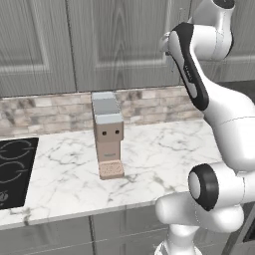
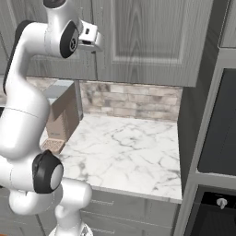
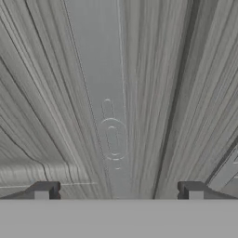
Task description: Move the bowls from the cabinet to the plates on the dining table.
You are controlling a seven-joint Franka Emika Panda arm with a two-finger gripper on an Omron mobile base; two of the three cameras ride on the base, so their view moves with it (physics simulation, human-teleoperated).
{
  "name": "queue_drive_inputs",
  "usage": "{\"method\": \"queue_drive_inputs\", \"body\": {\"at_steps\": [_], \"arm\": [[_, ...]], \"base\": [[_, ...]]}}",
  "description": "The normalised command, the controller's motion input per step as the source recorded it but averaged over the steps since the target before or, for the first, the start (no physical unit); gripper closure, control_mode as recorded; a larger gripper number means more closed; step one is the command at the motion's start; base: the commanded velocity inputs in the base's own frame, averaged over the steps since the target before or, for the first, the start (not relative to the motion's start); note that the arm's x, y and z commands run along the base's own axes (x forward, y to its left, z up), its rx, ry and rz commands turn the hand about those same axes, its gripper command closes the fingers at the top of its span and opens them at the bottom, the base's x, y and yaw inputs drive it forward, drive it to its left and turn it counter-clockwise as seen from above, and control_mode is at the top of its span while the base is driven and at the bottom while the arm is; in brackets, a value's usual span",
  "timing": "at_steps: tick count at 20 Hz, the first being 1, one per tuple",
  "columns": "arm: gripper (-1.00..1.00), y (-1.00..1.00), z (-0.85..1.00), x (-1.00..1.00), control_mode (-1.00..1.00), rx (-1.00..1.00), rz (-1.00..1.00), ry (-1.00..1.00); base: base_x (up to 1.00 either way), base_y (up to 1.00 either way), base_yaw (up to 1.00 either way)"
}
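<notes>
Though doors shut, coffee machine (image 1: pixel 108 134) below cabinet (image 1: pixel 99 45)

The cabinet (image 1: pixel 119 45) doors are finished in grey with a streaked wood grain. White marble with grey veins is seen on the counter (image 1: pixel 159 159). The backsplash (image 2: pixel 133 101) is tiled in mottled beige-grey, and the coffee machine (image 1: pixel 108 134) is coloured tan and grey.

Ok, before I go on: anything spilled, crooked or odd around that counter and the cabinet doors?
Nothing stands out. The cabinet doors are shut and hang straight, the coffee machine stands upright on the marble counter, and no spill shows. The gripper is open, facing a door panel up close.
</notes>
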Motion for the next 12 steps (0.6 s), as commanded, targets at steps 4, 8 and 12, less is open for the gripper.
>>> {"method": "queue_drive_inputs", "body": {"at_steps": [4, 8, 12], "arm": [[-1.00, 0.00, 0.00, 0.19, -1.00, 0.00, 0.00, 0.00], [-1.00, 0.00, 0.00, 0.22, -1.00, 0.00, 0.00, 0.00], [-1.00, 0.00, -0.03, 0.25, -1.00, -0.01, 0.00, 0.00]], "base": [[0.00, 0.00, 0.00], [0.00, 0.00, 0.00], [0.00, 0.00, 0.00]]}}
